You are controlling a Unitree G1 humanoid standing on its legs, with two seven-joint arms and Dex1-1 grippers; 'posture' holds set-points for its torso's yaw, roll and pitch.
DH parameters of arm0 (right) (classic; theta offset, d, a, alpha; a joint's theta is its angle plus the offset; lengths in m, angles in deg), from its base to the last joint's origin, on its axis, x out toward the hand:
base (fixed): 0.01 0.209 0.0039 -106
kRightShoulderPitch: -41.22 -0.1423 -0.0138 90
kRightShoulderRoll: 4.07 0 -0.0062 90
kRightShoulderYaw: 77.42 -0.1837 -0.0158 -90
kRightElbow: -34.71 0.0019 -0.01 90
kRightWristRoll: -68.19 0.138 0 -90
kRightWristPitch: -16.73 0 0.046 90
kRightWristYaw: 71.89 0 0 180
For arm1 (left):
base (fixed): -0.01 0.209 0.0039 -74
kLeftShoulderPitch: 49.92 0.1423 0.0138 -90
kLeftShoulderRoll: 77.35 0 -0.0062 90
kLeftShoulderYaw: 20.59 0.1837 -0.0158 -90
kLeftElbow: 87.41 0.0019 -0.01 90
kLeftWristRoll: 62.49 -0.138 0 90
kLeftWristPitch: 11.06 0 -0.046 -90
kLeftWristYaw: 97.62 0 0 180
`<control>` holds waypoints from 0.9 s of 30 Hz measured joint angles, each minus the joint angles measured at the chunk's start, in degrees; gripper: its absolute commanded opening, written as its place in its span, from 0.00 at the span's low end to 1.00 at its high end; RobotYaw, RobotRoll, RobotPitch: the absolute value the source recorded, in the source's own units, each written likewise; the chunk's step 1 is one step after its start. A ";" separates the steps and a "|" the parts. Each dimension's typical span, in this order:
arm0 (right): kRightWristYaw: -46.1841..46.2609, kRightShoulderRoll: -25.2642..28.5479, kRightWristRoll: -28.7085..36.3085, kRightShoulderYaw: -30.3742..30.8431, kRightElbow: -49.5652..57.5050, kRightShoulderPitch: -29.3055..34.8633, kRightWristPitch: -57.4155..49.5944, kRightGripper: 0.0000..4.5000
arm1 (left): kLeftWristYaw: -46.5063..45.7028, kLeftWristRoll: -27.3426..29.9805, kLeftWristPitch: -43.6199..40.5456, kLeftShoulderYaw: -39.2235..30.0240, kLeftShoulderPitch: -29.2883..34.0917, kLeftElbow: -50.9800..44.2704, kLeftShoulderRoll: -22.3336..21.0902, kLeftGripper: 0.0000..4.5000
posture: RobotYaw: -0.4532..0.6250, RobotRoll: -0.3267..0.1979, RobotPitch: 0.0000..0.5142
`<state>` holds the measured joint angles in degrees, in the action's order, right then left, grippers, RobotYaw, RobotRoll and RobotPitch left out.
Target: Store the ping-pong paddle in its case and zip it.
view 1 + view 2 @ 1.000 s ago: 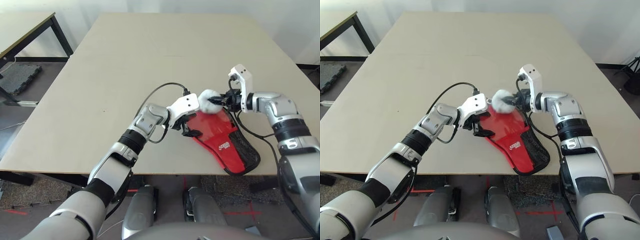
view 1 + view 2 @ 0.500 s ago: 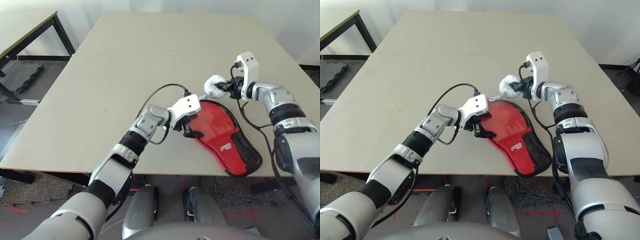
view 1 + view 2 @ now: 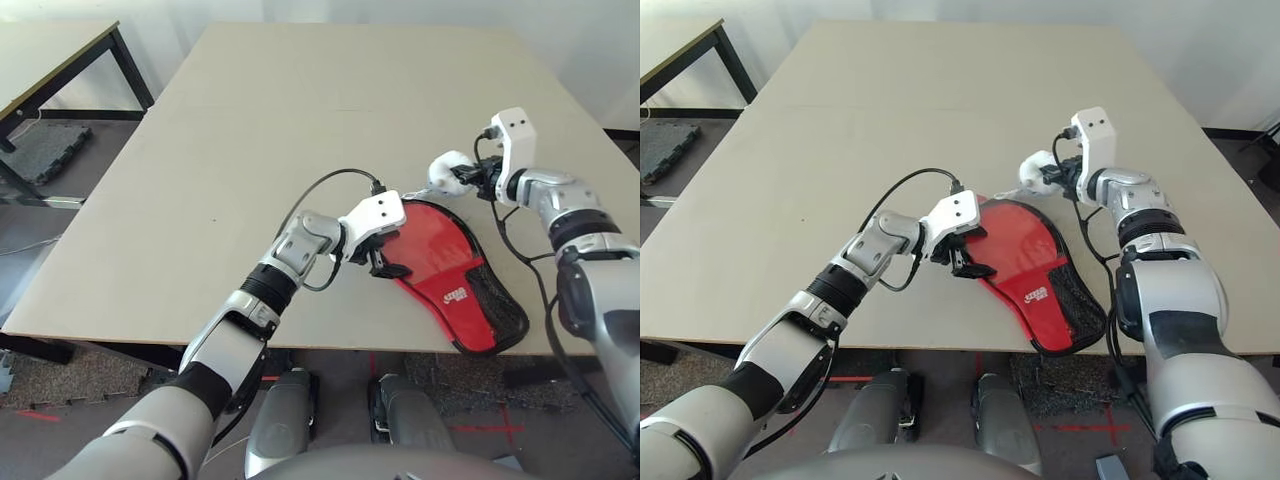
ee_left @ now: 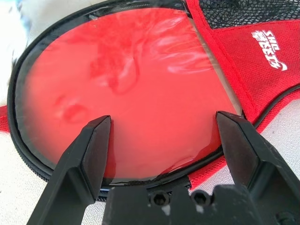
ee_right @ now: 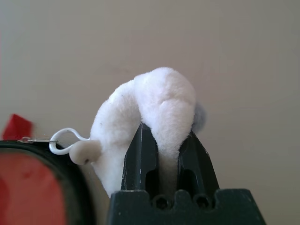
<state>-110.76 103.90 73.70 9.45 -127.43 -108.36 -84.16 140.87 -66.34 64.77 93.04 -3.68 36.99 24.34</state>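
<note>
The red case point(image 3: 455, 295) lies flat near the table's front right, with its mesh patch and white logo toward me. Inside its black zipper rim shows the round glossy red face of the ping-pong paddle point(image 4: 131, 89); the handle is hidden. My left gripper point(image 3: 385, 262) hovers open at the round end's left edge, its fingers point(image 4: 89, 150) spread over the red face. My right gripper point(image 3: 467, 181) is shut on a white fluffy wad point(image 5: 154, 98) just beyond the case's far rim. A thin white cord point(image 5: 61, 140) ties the wad to the zipper.
The beige table point(image 3: 250, 120) stretches wide to the left and far side. The case's narrow end reaches close to the front edge. A second table point(image 3: 50, 50) and a dark floor mat point(image 3: 40, 150) are off to the far left.
My right gripper has carried the white wad to the right and farther away, off the case's round end. The left gripper holds its place. The camera has shifted slightly.
</note>
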 measured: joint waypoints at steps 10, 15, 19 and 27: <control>-2.60 6.34 -1.04 -0.77 0.04 1.94 0.11 0.03 | 0.01 -0.02 0.50 0.06 -0.07 0.24 0.32 1.00 | 0.45 0.62 0.18; -7.72 11.42 -1.56 -0.76 0.31 5.33 -0.57 0.03 | 0.01 -0.03 0.94 0.14 -0.17 0.56 0.63 1.00 | 0.43 0.62 0.19; -14.90 14.67 -2.14 0.11 2.66 8.74 -2.04 0.03 | 0.04 -0.04 1.36 0.16 -0.46 1.33 0.83 1.00 | 0.42 0.62 0.20; -36.68 20.62 -0.77 1.93 16.33 20.60 -10.57 0.03 | 0.49 -0.04 2.63 0.04 -1.07 2.95 1.13 1.00 | 0.41 0.62 0.21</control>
<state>-147.44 124.52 72.93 11.38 -111.10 -87.76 -94.73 141.35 -66.38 67.40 93.09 -4.76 39.94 25.47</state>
